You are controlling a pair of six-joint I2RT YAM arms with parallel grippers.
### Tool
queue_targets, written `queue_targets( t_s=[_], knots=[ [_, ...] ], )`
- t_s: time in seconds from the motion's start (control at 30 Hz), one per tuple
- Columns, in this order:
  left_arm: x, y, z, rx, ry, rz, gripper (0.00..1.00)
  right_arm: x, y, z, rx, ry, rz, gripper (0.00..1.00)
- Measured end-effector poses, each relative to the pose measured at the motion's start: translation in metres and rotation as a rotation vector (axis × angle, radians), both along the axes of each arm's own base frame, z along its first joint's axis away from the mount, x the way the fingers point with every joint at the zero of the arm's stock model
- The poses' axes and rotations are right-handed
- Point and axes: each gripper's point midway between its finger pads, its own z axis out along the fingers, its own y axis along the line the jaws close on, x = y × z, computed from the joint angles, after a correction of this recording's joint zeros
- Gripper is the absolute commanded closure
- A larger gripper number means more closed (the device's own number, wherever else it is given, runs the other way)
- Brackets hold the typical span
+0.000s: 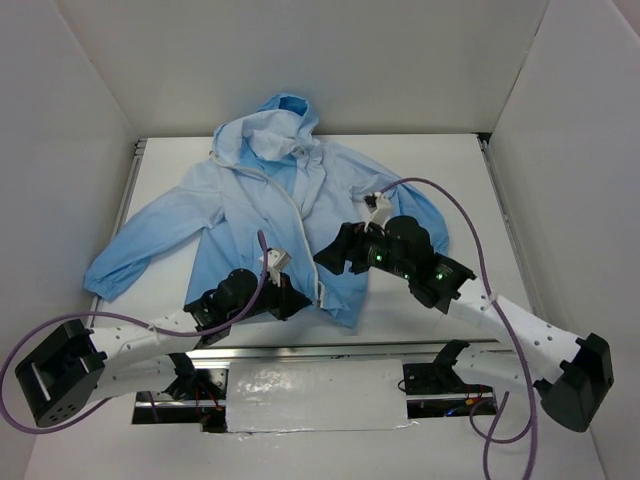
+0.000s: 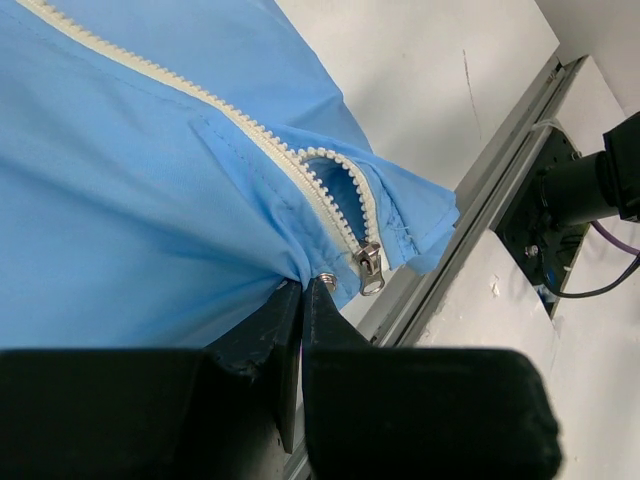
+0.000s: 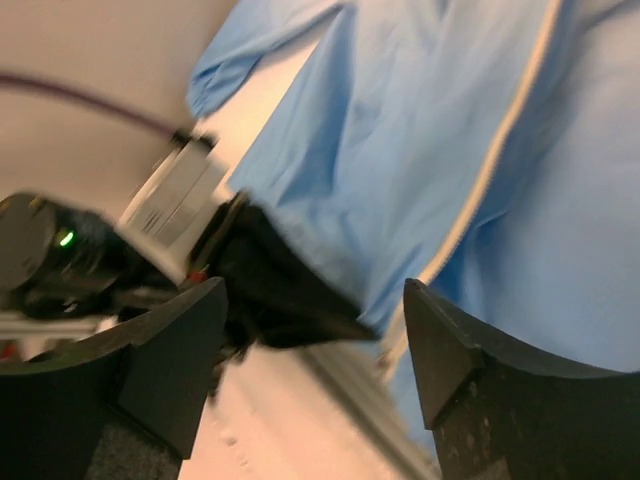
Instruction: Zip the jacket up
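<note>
Light-blue fabric of the jacket (image 1: 250, 210) lies spread flat on the white table (image 1: 440, 170). Its hood (image 1: 280, 125) points toward the far wall and its hem lies at the near edge, just beside the metal rail (image 2: 455, 250). The 2 sleeves stretch outward; the one on the left of the top view reaches toward the near-left corner. The white zipper (image 1: 296, 215) runs from the hood down the middle to the hem.

The silver slider (image 2: 370, 268) sits at the very bottom of the zipper. Just above it the 2 rows of teeth bow apart in a small loop. Higher up they read as 1 line, and I cannot tell whether they are meshed there.

The left gripper (image 2: 303, 288) is at the hem, its 2 fingers pressed together on the fabric edge just beside the slider. A small round snap (image 2: 327, 280) touches the fingertip. The slider itself hangs free of the fingers.

The right gripper (image 1: 328, 258) hovers above the jacket panel just right of the zipper in the top view. Its fingers are spread wide with nothing between them. Its wrist view is blurred, showing blue cloth and the pale zipper line, with the dark left gripper at the hem.
</note>
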Motion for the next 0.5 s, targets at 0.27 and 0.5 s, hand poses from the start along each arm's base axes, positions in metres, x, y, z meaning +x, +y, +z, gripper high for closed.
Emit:
queue_targets(
  t_s=[0.27,0.5],
  knots=[
    [-0.001,-0.004,-0.001,-0.01,0.012,-0.015,1.0,-0.084,0.0,-0.041,0.108,0.276,-0.047,0.31],
    [-0.003,-0.01,0.004,-0.042,0.02,-0.034,1.0,-0.102,0.008,-0.084,0.085,0.449,-0.148,0.39]
  ],
)
